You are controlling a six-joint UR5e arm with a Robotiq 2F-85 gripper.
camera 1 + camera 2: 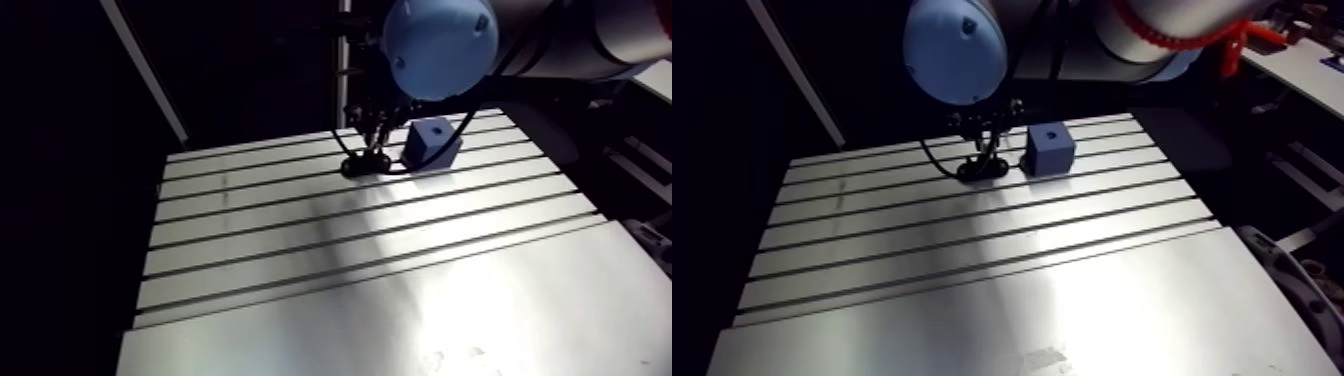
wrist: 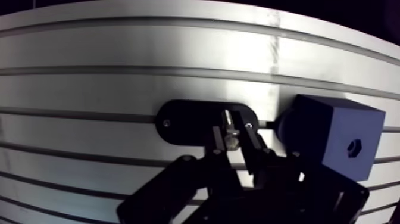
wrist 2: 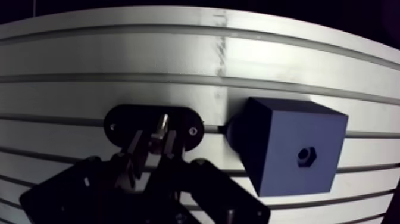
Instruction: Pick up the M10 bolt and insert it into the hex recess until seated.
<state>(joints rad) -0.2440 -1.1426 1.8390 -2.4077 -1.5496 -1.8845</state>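
In the wrist view a metal M10 bolt (image 2: pixel 229 129) stands upright between my fingertips, just over a black oval holder plate (image 2: pixel 181 122) that lies on the slotted table. My gripper (image 2: pixel 233 143) is open around the bolt, its fingers (image 2: pixel 255 149) clear of the bolt's sides. Beside the gripper stands a blue block (image 3: pixel 291 146) with a small hex recess (image 3: pixel 306 156) in the face turned toward the camera. In the arm view the gripper (image 1: pixel 984 135) hangs over the plate (image 1: pixel 982 168) at the far side of the table, with the block (image 1: pixel 1050 150) right next to it.
The aluminium table (image 1: pixel 972 290) has several long slots running across it. A dark cable loops around the gripper. A dim bench edge (image 1: pixel 1312 70) stands off to the far right.
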